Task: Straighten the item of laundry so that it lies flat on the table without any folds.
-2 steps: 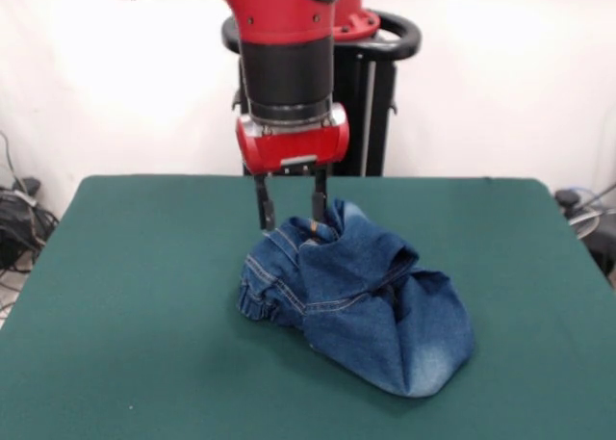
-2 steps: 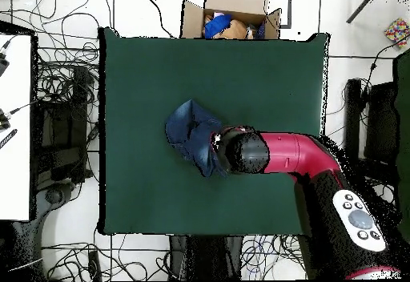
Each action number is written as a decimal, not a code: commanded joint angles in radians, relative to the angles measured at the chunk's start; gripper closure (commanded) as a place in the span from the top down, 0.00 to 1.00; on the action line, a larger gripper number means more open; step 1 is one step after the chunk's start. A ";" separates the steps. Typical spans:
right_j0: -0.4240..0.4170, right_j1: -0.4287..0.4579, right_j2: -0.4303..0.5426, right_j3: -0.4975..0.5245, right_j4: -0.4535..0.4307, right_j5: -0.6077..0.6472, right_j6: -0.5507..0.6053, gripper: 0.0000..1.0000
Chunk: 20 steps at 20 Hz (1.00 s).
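the crumpled medium-blue denim jeans [image 1: 356, 300] sit bunched near the middle of the dark green cloth table [image 1: 125, 296]. the black two-finger gripper [image 1: 291, 209] hangs parted over the heap's far top edge. best to pinch one layer, then draw it outward low.

Open cardboard box [image 2: 232, 10] with stuff inside, tangled cables [image 2: 64, 82] on the floor, white wall [image 1: 115, 93] behind, colourful patterned thing [image 2: 397, 32] in corner.
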 commanded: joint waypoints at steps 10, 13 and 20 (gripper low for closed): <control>-0.003 0.141 -0.023 -0.108 -0.085 -0.040 0.028 1.00; -0.001 0.157 -0.024 -0.128 -0.093 -0.041 0.022 1.00; -0.044 0.192 0.000 -0.225 -0.114 0.024 -0.067 1.00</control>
